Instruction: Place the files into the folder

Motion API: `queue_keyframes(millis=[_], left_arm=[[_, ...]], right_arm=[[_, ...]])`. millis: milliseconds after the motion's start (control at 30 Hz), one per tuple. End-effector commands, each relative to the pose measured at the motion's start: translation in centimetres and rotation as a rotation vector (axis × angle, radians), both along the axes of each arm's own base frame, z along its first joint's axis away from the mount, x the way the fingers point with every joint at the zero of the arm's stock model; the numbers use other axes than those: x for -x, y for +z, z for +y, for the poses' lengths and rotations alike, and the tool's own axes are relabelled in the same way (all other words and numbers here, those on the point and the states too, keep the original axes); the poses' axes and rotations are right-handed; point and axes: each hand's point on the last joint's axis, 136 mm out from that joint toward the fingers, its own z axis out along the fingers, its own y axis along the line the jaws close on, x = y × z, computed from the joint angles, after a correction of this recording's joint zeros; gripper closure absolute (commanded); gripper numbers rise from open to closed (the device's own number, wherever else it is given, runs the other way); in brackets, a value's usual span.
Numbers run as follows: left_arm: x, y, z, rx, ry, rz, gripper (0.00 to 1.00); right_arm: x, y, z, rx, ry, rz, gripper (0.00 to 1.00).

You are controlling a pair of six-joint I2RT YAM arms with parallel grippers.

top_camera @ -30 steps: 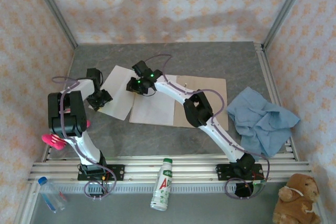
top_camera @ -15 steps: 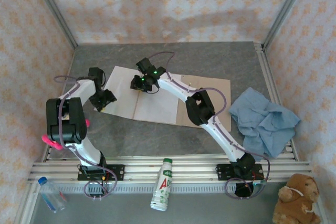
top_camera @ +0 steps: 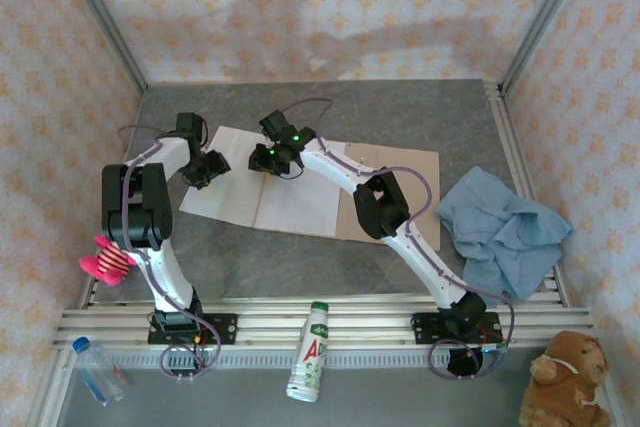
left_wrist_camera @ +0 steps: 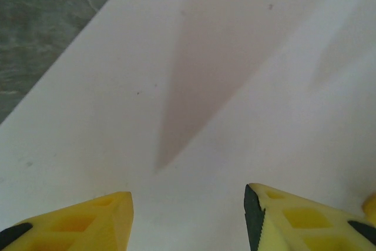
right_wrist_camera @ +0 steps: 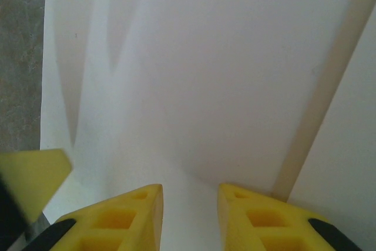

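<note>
Lying flat at centre-left of the top view, partly over the tan folder [top_camera: 405,160], the files [top_camera: 295,202] look thin, limp and light, likely best pinched at a free edge, with the left gripper [left_wrist_camera: 188,195] wide open and the right gripper [right_wrist_camera: 189,189] narrowly open above them.

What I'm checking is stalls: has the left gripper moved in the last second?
Yes. The left gripper has moved away from the near rail, toward the far wall and slightly right, over the paper.

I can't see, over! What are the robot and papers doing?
Left fingers open, right fingers barely apart, over white paper sheets. Flat tan-brown cardboard folder adjoins them. Nothing blocking.
</note>
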Motion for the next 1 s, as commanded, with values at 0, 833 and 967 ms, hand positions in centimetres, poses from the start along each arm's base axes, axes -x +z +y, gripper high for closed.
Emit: queue_keyframes(millis=[0,833,967], left_arm=[[-1.7,-0.2,0.3,-0.015,-0.010,-0.026,0.47],[0.6,-1.8,4.3,0.032,0.296,0.061,0.49],[-0.2,2.3,4.5,0.028,0.277,-0.014,0.43]], right_arm=[[1.4,1.8,-0.5,0.028,0.027,0.002,0.69],[2.2,4.7,2.2,-0.074,0.030,-0.010,0.67],[2.1,4.2,2.2,-0.066,0.010,-0.001,0.67]])
